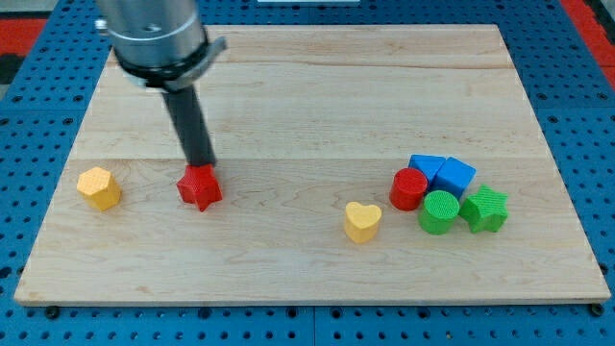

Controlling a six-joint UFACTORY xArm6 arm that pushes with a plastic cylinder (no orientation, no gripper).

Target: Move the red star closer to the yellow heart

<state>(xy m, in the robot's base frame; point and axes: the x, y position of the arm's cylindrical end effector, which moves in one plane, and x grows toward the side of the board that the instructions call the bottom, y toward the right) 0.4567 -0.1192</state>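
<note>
The red star [200, 188] lies on the wooden board [307, 86], left of centre. The yellow heart [362, 221] lies to its right and a little lower, well apart from it. My tip [201, 165] is at the star's top edge, touching or nearly touching it from the view's top. The rod rises from there up to the arm at the view's top left.
A yellow hexagon block [99, 187] lies at the left. At the right is a tight cluster: a red cylinder [409, 188], two blue blocks [426, 166] [455, 177], a green cylinder [440, 211] and a green star [483, 209].
</note>
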